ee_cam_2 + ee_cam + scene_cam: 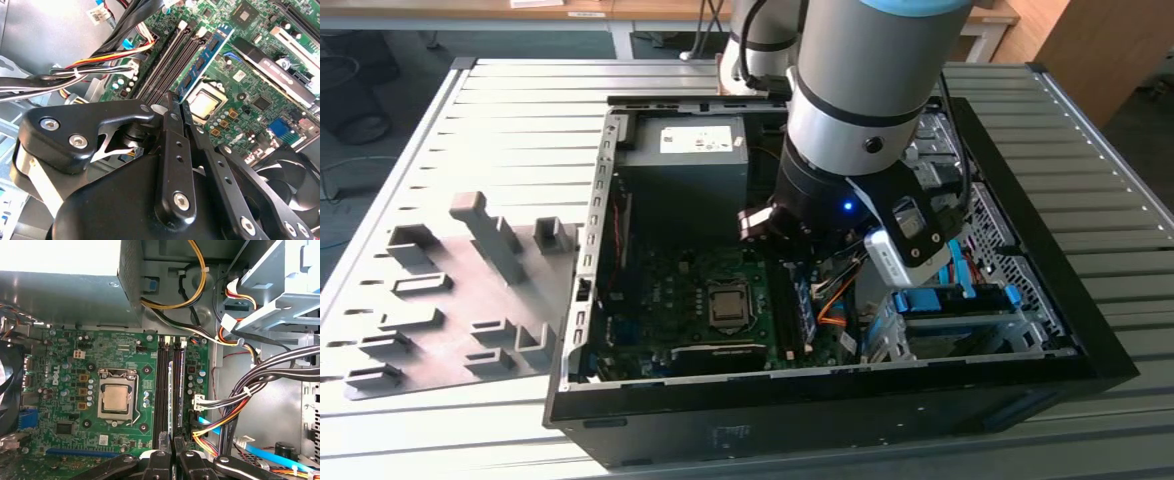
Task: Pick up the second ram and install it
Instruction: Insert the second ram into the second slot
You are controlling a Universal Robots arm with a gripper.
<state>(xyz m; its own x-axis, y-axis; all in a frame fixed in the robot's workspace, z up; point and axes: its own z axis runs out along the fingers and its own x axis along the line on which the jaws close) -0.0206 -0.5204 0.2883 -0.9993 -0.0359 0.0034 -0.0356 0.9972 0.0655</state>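
The claw (172, 440) is down inside the open black metal computer case (854, 420), low over the green motherboard (75, 380), with the silver-and-black jointed robot arm (867, 90) rising above it. Its two black fingers (169, 130) are drawn in until just a sliver of gap is left. In that gap sits the near end of the second ram (207, 52), the thin, long blue-green memory stick with a row of dark chips. So the claw is clamped on the stick.

In the first wrist view the ram (171, 390) shows edge-on, running straight out from between the fingertips and in line with the long black slot rails (161, 385). There are rails on either side of it. Whether it is fully seated in a rail or only resting over one, I cannot tell.

Just to one side of the claw, past the rails, lies the square silver processor in its metal socket frame (116, 401). On the claw's opposite side a bundle of black, red and yellow cables (260, 385) crosses the case, with a flat light-blue cable (260, 452) beneath it.

Well away from the claw, outside the case, a grey plastic tray of upright holder blocks (440, 300) sits on the ribbed silver metal table (520, 130).
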